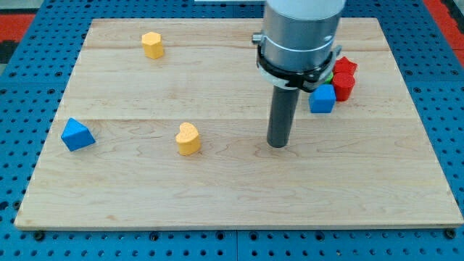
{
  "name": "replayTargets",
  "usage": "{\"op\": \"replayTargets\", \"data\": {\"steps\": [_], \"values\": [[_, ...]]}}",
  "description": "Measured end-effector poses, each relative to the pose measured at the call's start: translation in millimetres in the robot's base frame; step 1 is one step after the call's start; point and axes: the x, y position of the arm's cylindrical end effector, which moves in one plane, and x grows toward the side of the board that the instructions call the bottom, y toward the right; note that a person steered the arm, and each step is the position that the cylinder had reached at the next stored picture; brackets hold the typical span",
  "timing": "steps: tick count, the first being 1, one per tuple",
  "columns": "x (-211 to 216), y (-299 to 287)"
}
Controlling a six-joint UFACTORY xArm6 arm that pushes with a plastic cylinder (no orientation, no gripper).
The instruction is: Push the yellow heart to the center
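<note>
The yellow heart (188, 138) lies on the wooden board (145, 196), left of the board's middle. My tip (278, 144) rests on the board to the right of the heart, well apart from it and touching no block. The arm's grey body (299, 36) hangs above the tip and hides part of the board's top right.
A second yellow block (152, 44) sits near the top left. A blue triangle block (77, 135) lies at the left edge. A blue cube (322, 98), two red blocks (344, 76) and a sliver of green block (328, 75) cluster at the right, partly behind the arm.
</note>
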Motion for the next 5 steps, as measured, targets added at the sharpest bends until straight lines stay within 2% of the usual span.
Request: {"op": "replayTargets", "data": {"steps": [1,2,3,4,5], "values": [[-5,-9],[11,33],[36,-52],[34,-160],[-7,-151]]}}
